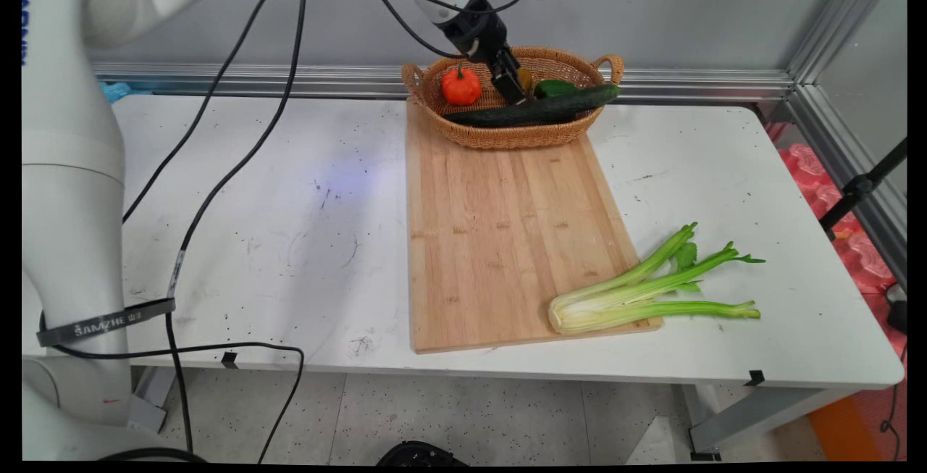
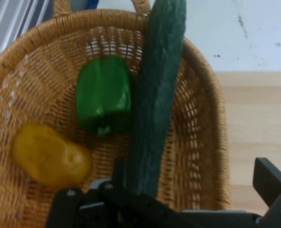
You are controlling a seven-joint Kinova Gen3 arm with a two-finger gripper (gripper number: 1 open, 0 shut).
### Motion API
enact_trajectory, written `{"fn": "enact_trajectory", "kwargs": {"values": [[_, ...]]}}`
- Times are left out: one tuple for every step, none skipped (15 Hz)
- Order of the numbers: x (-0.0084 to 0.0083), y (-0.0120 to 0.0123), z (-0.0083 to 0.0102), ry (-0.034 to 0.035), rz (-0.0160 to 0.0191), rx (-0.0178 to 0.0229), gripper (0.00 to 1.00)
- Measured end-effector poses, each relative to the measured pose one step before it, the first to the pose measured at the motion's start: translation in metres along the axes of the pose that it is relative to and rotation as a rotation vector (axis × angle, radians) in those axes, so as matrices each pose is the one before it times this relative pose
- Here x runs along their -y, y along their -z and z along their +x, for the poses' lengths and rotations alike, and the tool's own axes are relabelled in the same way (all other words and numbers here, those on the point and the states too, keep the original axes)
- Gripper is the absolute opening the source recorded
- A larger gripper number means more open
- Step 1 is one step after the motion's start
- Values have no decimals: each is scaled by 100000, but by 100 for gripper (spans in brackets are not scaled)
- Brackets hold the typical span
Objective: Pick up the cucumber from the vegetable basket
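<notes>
In the main view my tool [image 1: 516, 88] hangs low inside the wicker basket [image 1: 507, 141], tips down by the long dark cucumber [image 1: 536, 107], which lies slantwise with its far end propped over the rim. An orange pepper [image 1: 461, 86] sits to one side of the tool. A green pepper [image 1: 556, 88] sits on the other side, just past a yellow piece [image 1: 525, 78] that the tool half hides. The basket stands on the far end of a wooden board [image 1: 500, 241] on the bench [image 1: 290, 205]. A bunch of celery [image 1: 637, 292] lies well away from the tool, at the board's near corner.

In the hand view my tool [image 2: 193, 166] is spread wide. One finger [image 2: 119, 166] is close against the cucumber [image 2: 157, 95] and the other stands far off over the basket's wall [image 2: 197, 142], so the cucumber is between them but well off centre. The green pepper [image 2: 104, 95] lies right beside the cucumber, and the yellow piece [image 2: 50, 154] lies further out on the same side.

My worry is that off-centre stance. If I close from here, I judge the far finger may catch the weave or drag the cucumber sideways. The cucumber is long and overhangs the rim, so a grip near one end could let it tip or swing and knock the pepper. A light basket could also lift or slide on the board.
</notes>
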Motion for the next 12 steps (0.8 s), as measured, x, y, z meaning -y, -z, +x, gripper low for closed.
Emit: {"fn": "enact_trajectory", "kwargs": {"values": [[478,-559,10,-1187,-557,-250,100],[291,-366,-18,-761,-331,-151,100],[407,-558,-59,-1059,-440,-166,100],[263,-372,-60,-687,-147,-98,100],[361,-550,-100,-979,-201,-86,100],[380,-635,-166,-1050,-177,-19,100],[372,-600,-171,-875,36,-68,100],[288,-479,-170,-645,52,-44,100],[171,-305,-116,-462,69,-21,100],[228,-440,-174,-580,46,-12,100],[194,-408,-183,-518,-3,4,100],[214,-539,-246,-558,-86,33,100]]}}
